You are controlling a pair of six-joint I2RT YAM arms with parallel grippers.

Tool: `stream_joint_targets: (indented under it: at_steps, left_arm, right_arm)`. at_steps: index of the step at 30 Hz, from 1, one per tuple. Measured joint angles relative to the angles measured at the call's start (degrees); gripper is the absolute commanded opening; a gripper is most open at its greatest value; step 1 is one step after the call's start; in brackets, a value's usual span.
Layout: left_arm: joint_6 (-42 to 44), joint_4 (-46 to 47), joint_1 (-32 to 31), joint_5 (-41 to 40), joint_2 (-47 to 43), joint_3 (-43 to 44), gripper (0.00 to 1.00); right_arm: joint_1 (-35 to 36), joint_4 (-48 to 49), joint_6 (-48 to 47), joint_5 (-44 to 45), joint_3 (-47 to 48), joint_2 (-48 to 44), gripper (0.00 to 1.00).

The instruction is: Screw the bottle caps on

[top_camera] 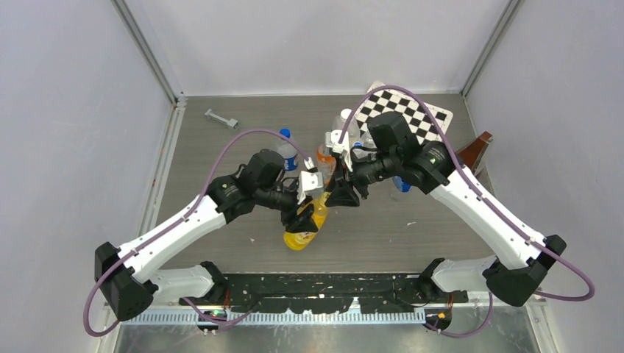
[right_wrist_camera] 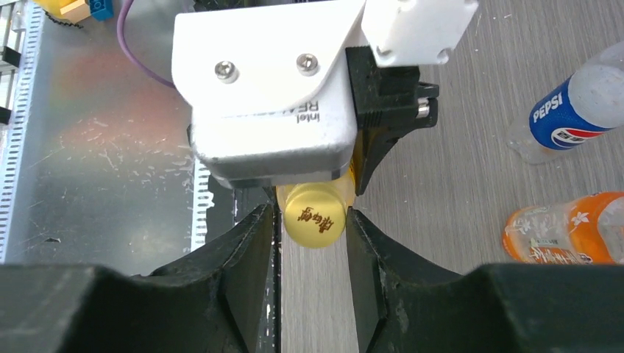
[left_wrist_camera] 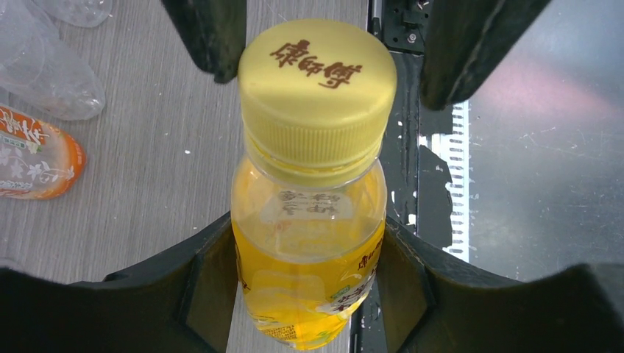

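Observation:
The yellow-orange juice bottle point(top_camera: 305, 224) point(left_wrist_camera: 309, 272) is held tilted above the table, with my left gripper point(top_camera: 309, 213) point(left_wrist_camera: 309, 250) shut on its body. Its yellow cap point(left_wrist_camera: 316, 88) point(right_wrist_camera: 315, 215) sits on the neck. My right gripper point(top_camera: 340, 193) point(right_wrist_camera: 309, 213) faces the cap end-on, one finger on each side of it. One finger touches the cap's edge and a narrow gap shows at the other. The Pepsi bottle point(top_camera: 291, 154) point(right_wrist_camera: 574, 118) stands on the table behind, and a blue cap point(top_camera: 285, 134) shows at its top.
An orange-drink bottle point(top_camera: 324, 160) point(right_wrist_camera: 559, 232) point(left_wrist_camera: 33, 162) stands next to the Pepsi bottle, with clear bottles point(top_camera: 347, 125) point(left_wrist_camera: 44, 73) behind it. A checkerboard point(top_camera: 408, 114) is at the back right, a grey metal piece point(top_camera: 221, 118) at the back left, and a black rail point(top_camera: 331, 294) along the near edge.

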Motion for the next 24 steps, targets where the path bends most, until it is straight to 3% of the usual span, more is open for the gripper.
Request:
stream_joint_targets:
  at_steps: [7, 15, 19, 24]
  left_arm:
    - [0.1, -0.4, 0.0, 0.3, 0.5, 0.4, 0.0]
    - [0.2, -0.9, 0.0, -1.8, 0.6, 0.6, 0.0]
    - [-0.1, -0.2, -0.3, -8.2, 0.6, 0.7, 0.0]
    - [2.1, 0.9, -4.0, -26.3, 0.5, 0.6, 0.0]
  right_arm:
    - [0.0, -1.9, -0.9, -1.1, 2.1, 3.0, 0.32]
    - [-0.1, -2.3, 0.2, -0.6, 2.4, 3.8, 0.02]
    - [-0.2, 0.8, 10.2, 5.3, 2.0, 4.3, 0.01]
    - [-0.2, 5.0, 35.6, 19.7, -0.6, 4.9, 0.01]
